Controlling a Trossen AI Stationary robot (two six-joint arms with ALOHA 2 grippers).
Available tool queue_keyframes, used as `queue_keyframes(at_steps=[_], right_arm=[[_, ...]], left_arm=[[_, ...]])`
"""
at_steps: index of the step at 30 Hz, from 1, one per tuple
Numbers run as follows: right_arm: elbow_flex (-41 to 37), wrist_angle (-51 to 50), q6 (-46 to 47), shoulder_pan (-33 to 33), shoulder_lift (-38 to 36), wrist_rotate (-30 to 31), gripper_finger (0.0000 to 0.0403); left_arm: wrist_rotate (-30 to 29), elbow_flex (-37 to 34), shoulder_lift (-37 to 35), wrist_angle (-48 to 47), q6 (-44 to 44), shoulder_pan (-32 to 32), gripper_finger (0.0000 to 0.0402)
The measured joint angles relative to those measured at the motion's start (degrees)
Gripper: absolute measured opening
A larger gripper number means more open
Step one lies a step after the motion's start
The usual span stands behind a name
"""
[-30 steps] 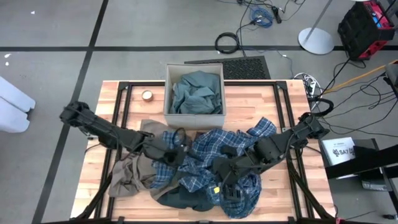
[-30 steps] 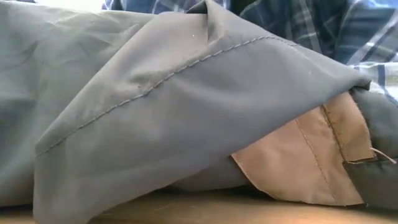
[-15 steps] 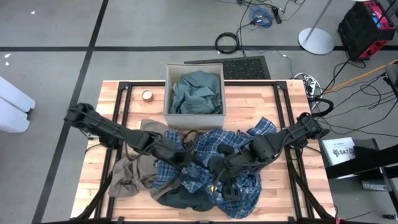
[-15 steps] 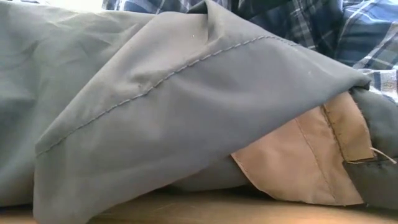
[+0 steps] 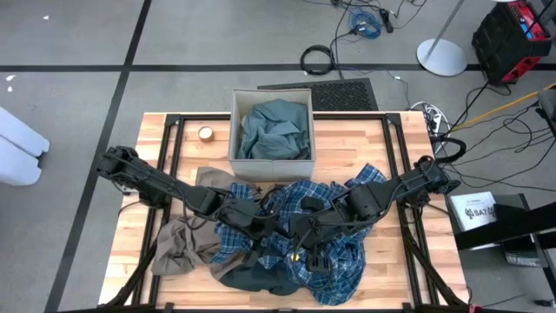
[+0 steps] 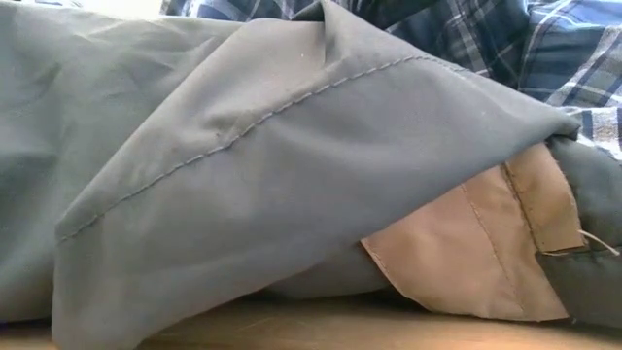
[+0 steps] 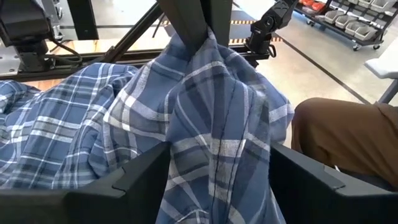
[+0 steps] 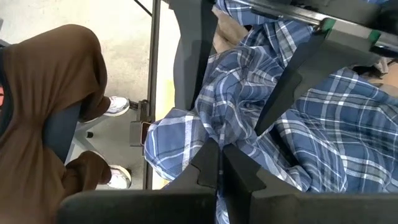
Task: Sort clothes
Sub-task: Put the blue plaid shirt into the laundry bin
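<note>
The blue plaid shirt (image 5: pixel 334 222) lies bunched at the table's middle, over the dark slate garment (image 5: pixel 252 278) and beside the tan-brown garment (image 5: pixel 178 243). The slate cloth (image 6: pixel 243 175) fills the low view, with the tan one (image 6: pixel 466 262) under it. The teal-grey shirt (image 5: pixel 274 129) lies in the beige box (image 5: pixel 269 170). My right gripper (image 8: pixel 217 155) is shut on the plaid shirt. My left gripper (image 7: pixel 217 186) is open, with its fingers on either side of a raised ridge of the plaid shirt (image 7: pixel 211 124). No cream-white pieces show. My right gripper pinches a bunched fold of the plaid shirt (image 8: pixel 214 134) between its two fingers, several layers. The left wrist view shows the cloth drawn up into a peak at those fingers (image 7: pixel 200 46); the rest lies on the pile. My left gripper's fingers flank the ridge; I cannot tell whether they touch it.
A small tape roll (image 5: pixel 206 133) lies left of the box. A seated person in brown trousers (image 8: pixel 50 93) is beyond the table's edge and also shows in the left wrist view (image 7: pixel 348 137). Bare wood shows at the far left and far right.
Both grippers have drawn together over the pile's middle, the left one toward the table's right edge and the right one toward its left. The plaid shirt has bunched up between them, and its right part lies much as before.
</note>
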Motion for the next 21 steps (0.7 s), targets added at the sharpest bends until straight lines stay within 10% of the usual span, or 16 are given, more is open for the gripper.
queue_keyframes(at_steps=[11,21], right_arm=[[0.00,0.22,1.35,-0.28,0.00,-0.16,0.0008],[0.02,0.28,3.37,-0.37,-0.03,-0.16,0.0135]], left_arm=[[-0.03,0.00,-0.12,0.22,0.42,0.40,0.0018],[-0.17,-0.02,-3.22,-2.23,0.63,0.99,0.0004]])
